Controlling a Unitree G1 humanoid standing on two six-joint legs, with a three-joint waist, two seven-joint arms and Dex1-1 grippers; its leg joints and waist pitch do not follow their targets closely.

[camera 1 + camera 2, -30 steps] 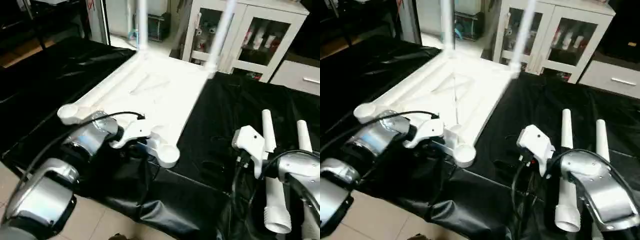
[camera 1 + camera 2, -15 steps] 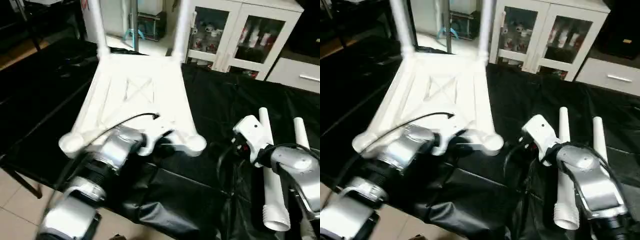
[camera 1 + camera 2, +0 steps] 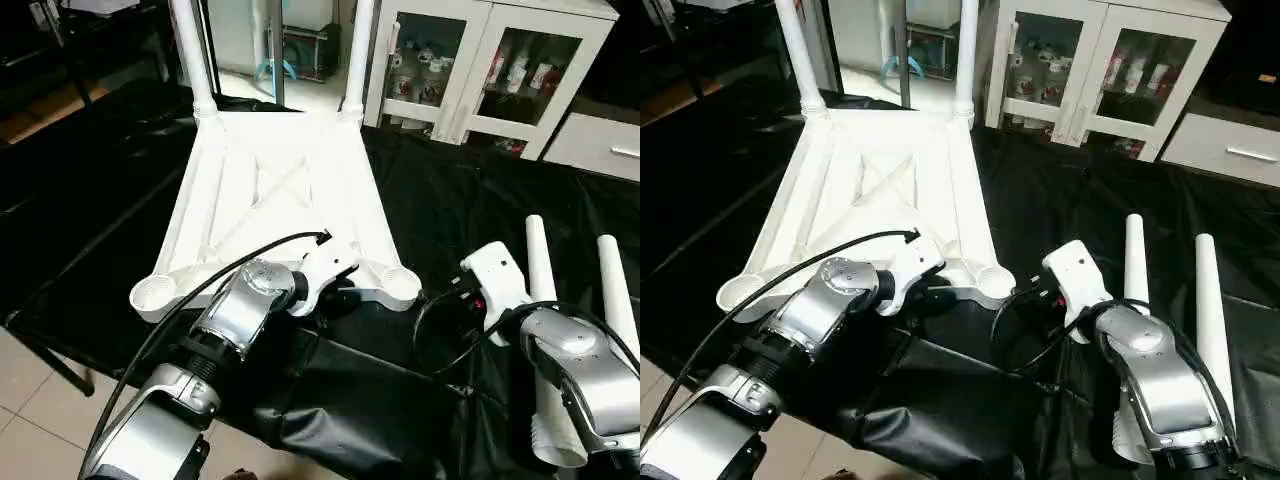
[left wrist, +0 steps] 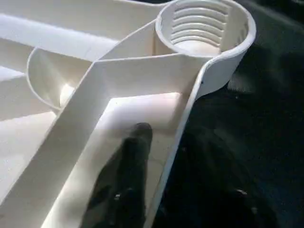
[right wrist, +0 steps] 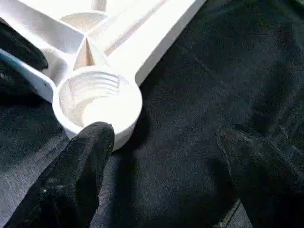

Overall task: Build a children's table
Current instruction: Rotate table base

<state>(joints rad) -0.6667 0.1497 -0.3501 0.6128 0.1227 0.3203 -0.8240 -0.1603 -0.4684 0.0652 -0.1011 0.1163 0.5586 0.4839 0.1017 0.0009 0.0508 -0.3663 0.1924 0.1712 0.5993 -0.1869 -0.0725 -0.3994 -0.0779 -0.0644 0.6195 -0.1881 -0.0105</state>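
The children's table top (image 3: 280, 190) lies ribbed side up on the black-covered work table. Two white legs (image 3: 190, 60) (image 3: 358, 55) stand upright in its far corner sockets. The near-left socket (image 3: 155, 295) and near-right socket (image 3: 398, 285) are empty. My left gripper (image 4: 173, 142) is shut on the top's near rim beside the near-right socket, one finger (image 4: 130, 175) inside the wall and the other outside. Just right of that socket (image 5: 97, 102) my right gripper (image 5: 164, 137) stands open, holding nothing. Two loose legs (image 3: 540, 330) (image 3: 615, 300) lie side by side at the right.
A white cabinet with glass doors (image 3: 480, 70) stands behind the work table. The black cover (image 3: 340, 400) hangs rumpled over the front edge, with tiled floor (image 3: 40, 430) below at the near left. The left arm's cable (image 3: 220, 270) arcs over the top's near edge.
The table top has swung round with my left gripper on its rim, from skewed to square-on, with its near-right socket now close to my right gripper. The camera has hardly shifted.
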